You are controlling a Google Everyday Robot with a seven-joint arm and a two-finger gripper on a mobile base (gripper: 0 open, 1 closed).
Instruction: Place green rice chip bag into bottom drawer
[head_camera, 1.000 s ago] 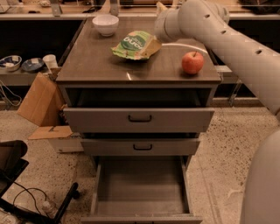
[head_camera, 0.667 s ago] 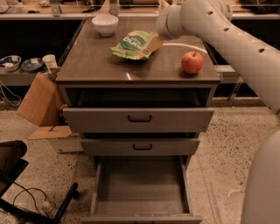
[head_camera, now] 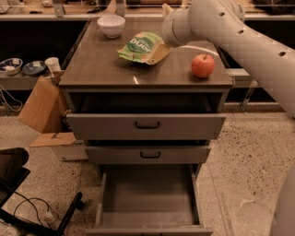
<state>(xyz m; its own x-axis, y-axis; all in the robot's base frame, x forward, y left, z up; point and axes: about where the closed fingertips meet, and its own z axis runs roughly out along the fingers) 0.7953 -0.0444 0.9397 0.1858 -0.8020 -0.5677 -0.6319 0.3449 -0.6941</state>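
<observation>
The green rice chip bag [head_camera: 139, 46] lies flat on the cabinet top, at the back centre, with its white lettering facing up. My gripper [head_camera: 166, 13] is at the end of the white arm [head_camera: 221, 27], just behind and to the right of the bag, mostly hidden by the wrist. The bottom drawer [head_camera: 148, 196] is pulled wide open at floor level, and its plain box interior holds nothing. The two upper drawers with black handles are partly pulled out.
A red apple [head_camera: 203, 65] sits on the right of the cabinet top [head_camera: 97, 69]. A white bowl [head_camera: 111, 25] stands at the back left. A cardboard box [head_camera: 40, 105] leans left of the cabinet. Cables and a chair base lie on the floor at lower left.
The arm has shifted slightly near the bag. The bag, the apple and the drawers have not moved.
</observation>
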